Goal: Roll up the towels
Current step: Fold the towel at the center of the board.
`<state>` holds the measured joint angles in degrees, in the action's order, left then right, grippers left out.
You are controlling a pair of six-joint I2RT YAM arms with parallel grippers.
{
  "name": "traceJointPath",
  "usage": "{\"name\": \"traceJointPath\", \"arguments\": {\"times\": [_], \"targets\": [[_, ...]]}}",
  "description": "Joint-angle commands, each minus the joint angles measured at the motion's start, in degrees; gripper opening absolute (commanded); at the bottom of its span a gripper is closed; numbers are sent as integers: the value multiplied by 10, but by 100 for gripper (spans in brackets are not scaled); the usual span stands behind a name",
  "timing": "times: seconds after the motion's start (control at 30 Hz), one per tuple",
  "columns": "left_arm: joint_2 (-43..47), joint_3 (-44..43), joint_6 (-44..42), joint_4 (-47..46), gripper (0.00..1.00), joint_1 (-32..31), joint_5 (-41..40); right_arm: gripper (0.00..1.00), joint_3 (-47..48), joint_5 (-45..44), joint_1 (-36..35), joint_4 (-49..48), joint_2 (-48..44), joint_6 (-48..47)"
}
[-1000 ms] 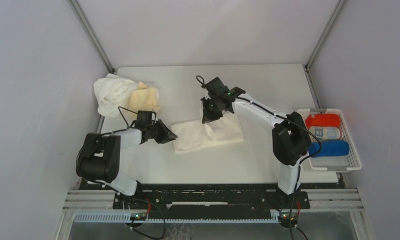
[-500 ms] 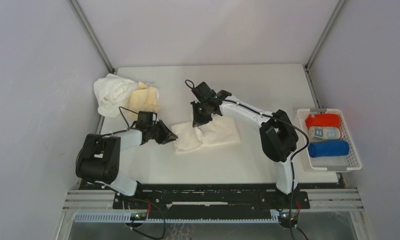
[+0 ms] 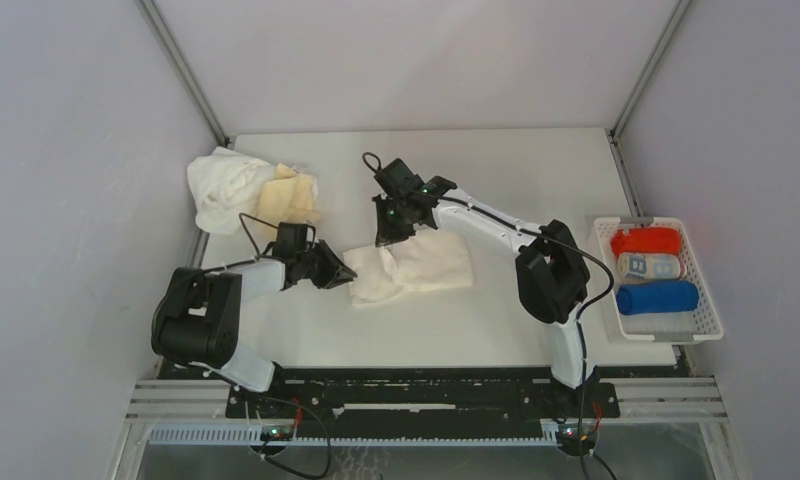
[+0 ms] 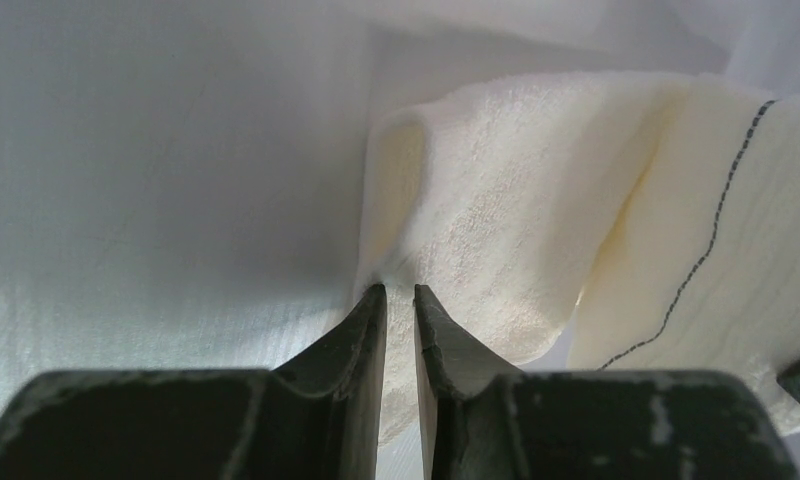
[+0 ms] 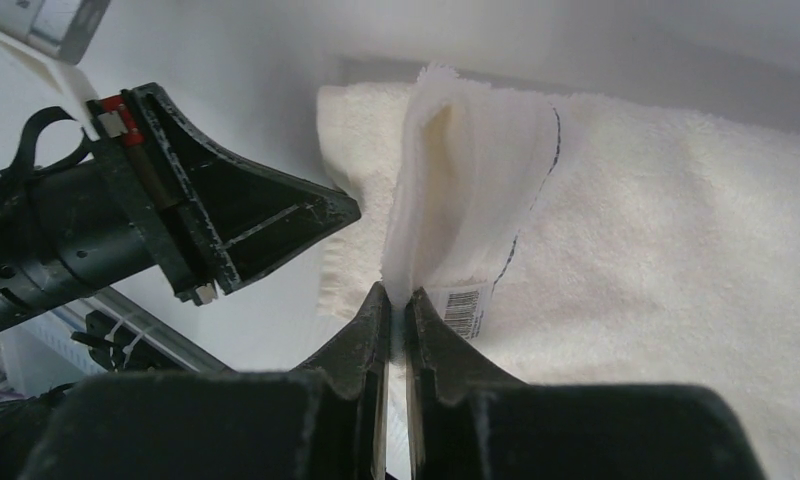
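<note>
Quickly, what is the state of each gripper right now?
Left gripper: closed, pinching the cream towel at its edge.
Right gripper: closed, pinching a raised fold of the same towel.

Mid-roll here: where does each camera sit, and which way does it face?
Top external: above and behind the bases, looking down at the table, both arms, cream towel, basket.
Left wrist: on the left arm, looking along the left gripper at the towel's edge.
Right wrist: on the right arm, looking past the right gripper, shut on a raised fold, toward the left gripper.
Shared: all show the cream towel.
</note>
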<state>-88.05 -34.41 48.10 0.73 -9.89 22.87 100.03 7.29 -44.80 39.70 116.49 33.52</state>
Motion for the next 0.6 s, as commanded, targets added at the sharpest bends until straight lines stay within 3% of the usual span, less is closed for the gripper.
{"name": "traceJointPath", "arguments": {"times": [0.0, 0.57], "targets": [[-3, 22, -7, 55, 22, -10, -31, 4, 31, -2, -16, 0, 10, -1], [-1, 10, -15, 74, 22, -13, -44, 7, 41, 32, -29, -14, 69, 4]]}}
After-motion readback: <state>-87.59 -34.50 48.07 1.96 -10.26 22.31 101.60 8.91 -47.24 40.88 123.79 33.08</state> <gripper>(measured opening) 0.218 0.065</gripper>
